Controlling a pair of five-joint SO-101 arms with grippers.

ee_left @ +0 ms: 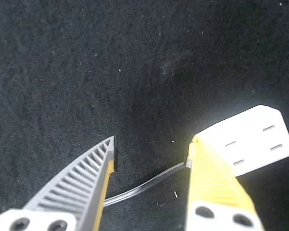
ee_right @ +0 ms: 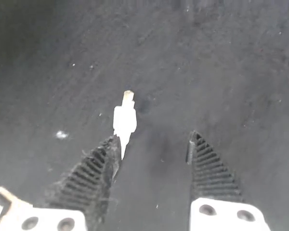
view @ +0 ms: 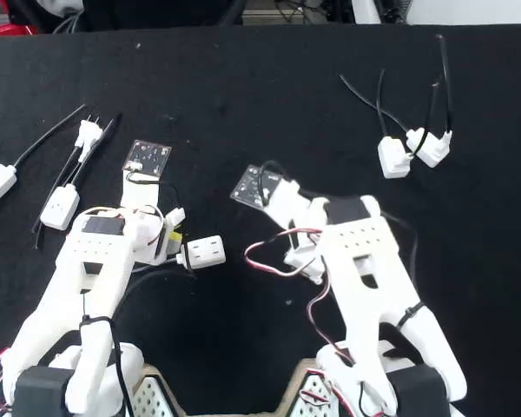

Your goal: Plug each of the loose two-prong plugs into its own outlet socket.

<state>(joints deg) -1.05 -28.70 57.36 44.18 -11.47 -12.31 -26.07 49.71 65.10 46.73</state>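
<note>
**On the counter, one plug lies close to a socket**

Beside the left arm, the left end effector (ee_left: 151, 144) has its fingers apart and holds nothing. A white outlet socket (ee_left: 253, 139) lies just beside its yellow finger, and a thin black cord (ee_left: 144, 185) crosses the gap beneath. The right end effector (ee_right: 154, 139) is likewise spread and empty over the counter (ee_right: 231, 57). A small white piece (ee_right: 124, 118) sits at one fingertip; I cannot tell what it is. A two-prong plug (view: 89, 132) lies at the far left among other corded white bodies (view: 59, 206), and two more (view: 393, 156) lie far right.

Each plug looks light, hard and smooth, with thin prongs and a springy cord that may twist it. It is best gripped across the body's flat sides, behind the prongs. The socket would probably slide unless braced.
</note>
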